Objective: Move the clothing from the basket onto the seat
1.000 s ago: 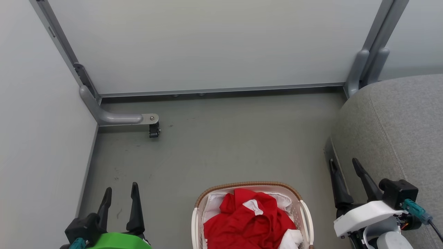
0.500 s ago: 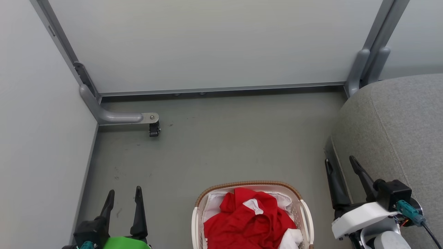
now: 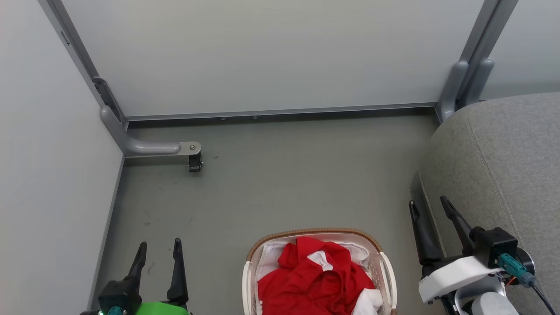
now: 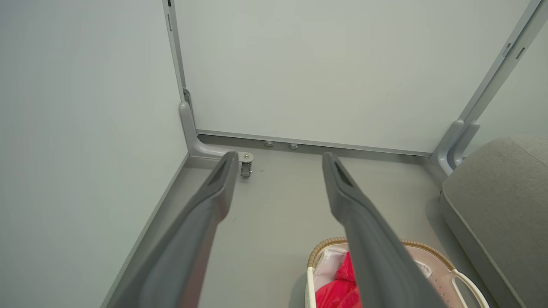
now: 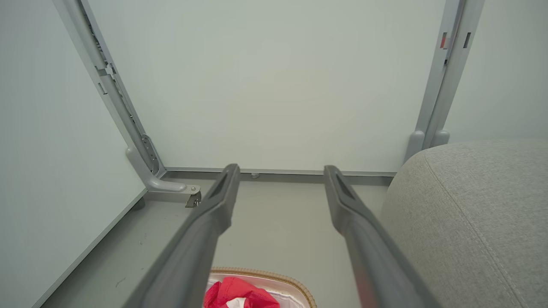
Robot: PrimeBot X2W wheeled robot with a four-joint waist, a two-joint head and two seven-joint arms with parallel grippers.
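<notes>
Left tool [image 3: 159, 243] and right tool [image 3: 428, 201] stand wide and empty, seemingly readied to reach in. Clothing [image 3: 315, 280] sits heaped in the basket [image 3: 315, 232] between them; seat [image 3: 503, 153] just beside the right tool.

We see our right tool [image 5: 280, 171], fingers spread wide, pointing over the floor [image 5: 278, 231] beyond the basket [image 5: 261, 272]. Red clothing [image 5: 233, 293] lies inside the basket. The grey seat [image 5: 471, 222] stands right of the basket, apart from it. A wheeled metal bracket [image 5: 173, 188] sits beyond the basket's left.
</notes>
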